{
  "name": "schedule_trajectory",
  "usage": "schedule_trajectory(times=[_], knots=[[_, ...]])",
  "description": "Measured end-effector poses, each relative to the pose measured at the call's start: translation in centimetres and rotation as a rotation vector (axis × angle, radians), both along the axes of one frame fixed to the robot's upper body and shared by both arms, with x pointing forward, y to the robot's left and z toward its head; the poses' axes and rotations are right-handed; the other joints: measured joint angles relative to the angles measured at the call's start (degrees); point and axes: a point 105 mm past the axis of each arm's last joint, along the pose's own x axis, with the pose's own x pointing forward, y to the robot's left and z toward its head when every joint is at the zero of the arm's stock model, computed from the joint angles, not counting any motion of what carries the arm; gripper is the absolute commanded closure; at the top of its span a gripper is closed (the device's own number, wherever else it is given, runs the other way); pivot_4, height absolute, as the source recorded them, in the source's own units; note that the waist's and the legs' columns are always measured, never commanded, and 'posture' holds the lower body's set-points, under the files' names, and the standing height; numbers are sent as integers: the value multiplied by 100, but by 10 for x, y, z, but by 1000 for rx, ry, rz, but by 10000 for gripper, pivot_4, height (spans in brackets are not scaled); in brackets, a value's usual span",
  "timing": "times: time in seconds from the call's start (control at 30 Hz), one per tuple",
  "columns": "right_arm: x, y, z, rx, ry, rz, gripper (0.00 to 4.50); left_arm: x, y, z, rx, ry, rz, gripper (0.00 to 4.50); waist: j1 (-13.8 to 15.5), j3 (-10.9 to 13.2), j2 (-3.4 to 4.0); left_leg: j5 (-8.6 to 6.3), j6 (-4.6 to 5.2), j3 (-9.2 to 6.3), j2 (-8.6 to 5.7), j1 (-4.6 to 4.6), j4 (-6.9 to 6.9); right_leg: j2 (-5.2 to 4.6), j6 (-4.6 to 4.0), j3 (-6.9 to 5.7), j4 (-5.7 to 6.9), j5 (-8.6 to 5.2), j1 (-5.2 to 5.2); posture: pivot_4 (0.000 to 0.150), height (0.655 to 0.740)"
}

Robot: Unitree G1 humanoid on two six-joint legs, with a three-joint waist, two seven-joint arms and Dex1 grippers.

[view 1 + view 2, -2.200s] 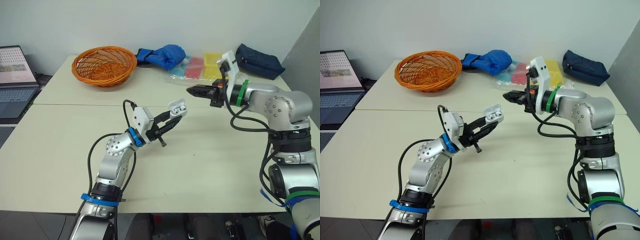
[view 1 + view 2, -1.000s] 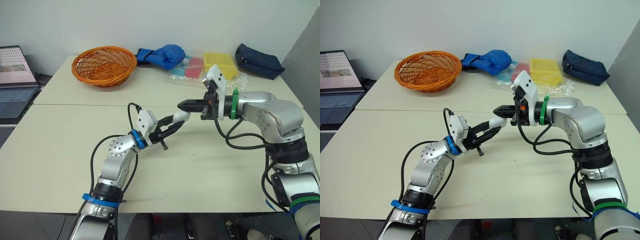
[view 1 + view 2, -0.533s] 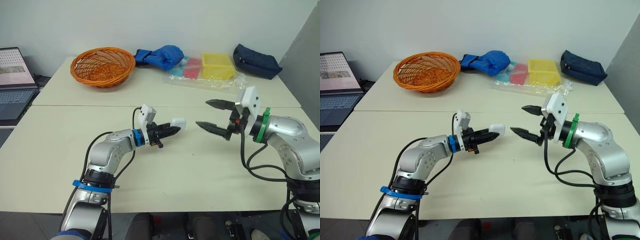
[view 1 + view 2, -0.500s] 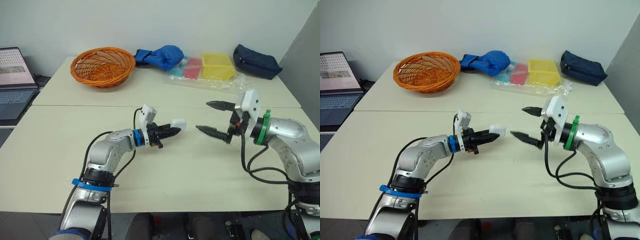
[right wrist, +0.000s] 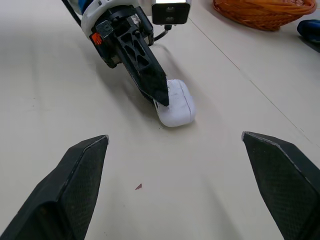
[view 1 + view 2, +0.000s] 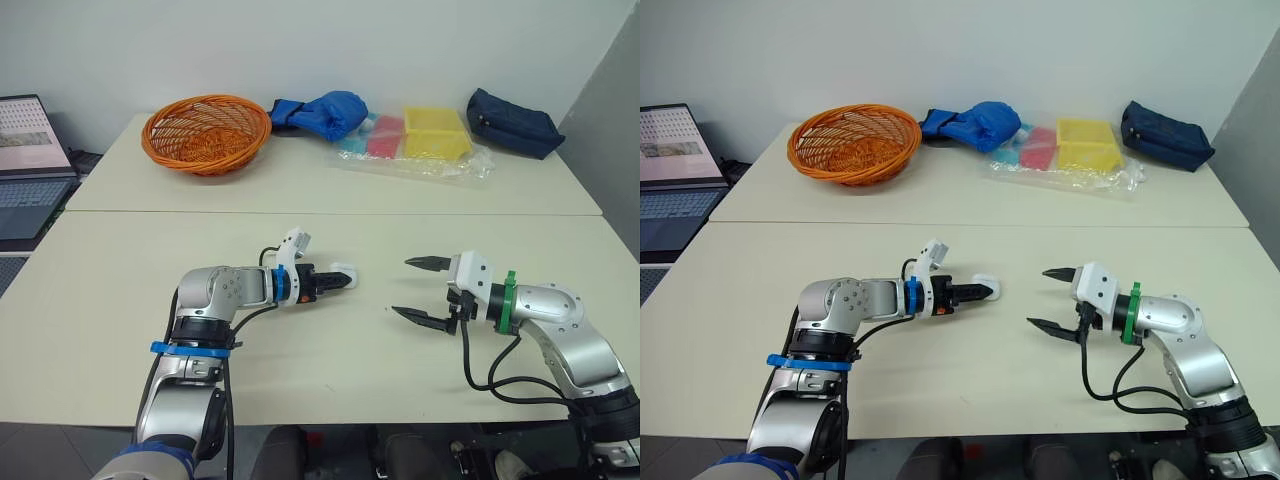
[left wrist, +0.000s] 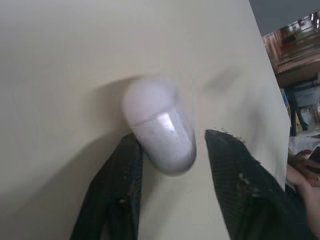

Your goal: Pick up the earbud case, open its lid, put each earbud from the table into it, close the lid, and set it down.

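The left arm (image 6: pixel 205 298) bends sharply at the elbow, its forearm lying low and level over the middle of the tabletop (image 6: pixel 100 310). The left gripper (image 6: pixel 338 282) points toward the right edge, fingers narrowly parted. The right arm (image 6: pixel 565 325) reaches in from the right edge. The right gripper (image 6: pixel 402 286) faces the left one, fingers spread wide.
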Motion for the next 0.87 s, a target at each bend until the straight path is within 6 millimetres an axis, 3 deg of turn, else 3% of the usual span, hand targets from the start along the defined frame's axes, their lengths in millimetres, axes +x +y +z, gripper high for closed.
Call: schedule_trajectory(times=[0.13,0.2,0.33,0.47,0.53,0.67,0.73,0.87], knots=[[5,-1,3,9,-9,-16,0,0,2,5,-12,-12,1,4992,1,0,0,1,-1,3,-1,10,2,-1,-1,1,2,1,9,1500,7400],[6,-3,1,4,-2,-19,0,0,14,9,15,-23,11,248,-16,0,0,1,-1,3,1,19,0,0,-5,8,2,3,13,1500,7400],[13,-16,-2,-23,14,-55,0,-5,81,13,123,-40,127,248,-109,0,0,0,-2,1,6,64,-16,0,-25,16,18,-6,30,1500,7400],[16,-19,3,-30,2,-44,0,-12,127,20,235,-188,140,248,-94,2,-3,0,-2,8,5,69,-14,-4,-47,8,43,-21,27,1500,7400],[15,-23,6,-36,2,-45,0,-9,133,38,285,-405,81,248,-23,2,-4,0,-3,14,16,68,-14,-25,-88,4,43,-44,26,1500,7400],[16,-24,8,-32,5,-50,0,-2,132,65,383,-718,30,248,75,2,-4,0,-3,33,26,67,-13,-71,-82,1,43,-49,28,1500,7400],[15,-24,12,-19,8,-57,0,-1,137,70,473,-879,48,248,82,2,-5,-1,-2,35,16,64,-13,-90,-80,9,40,-46,28,1500,7400],[13,-25,20,-6,12,-70,0,-8,139,63,545,-981,29,248,73,2,-7,-3,-1,35,2,56,-15,-100,-44,8,35,-31,27,1500,7400]])
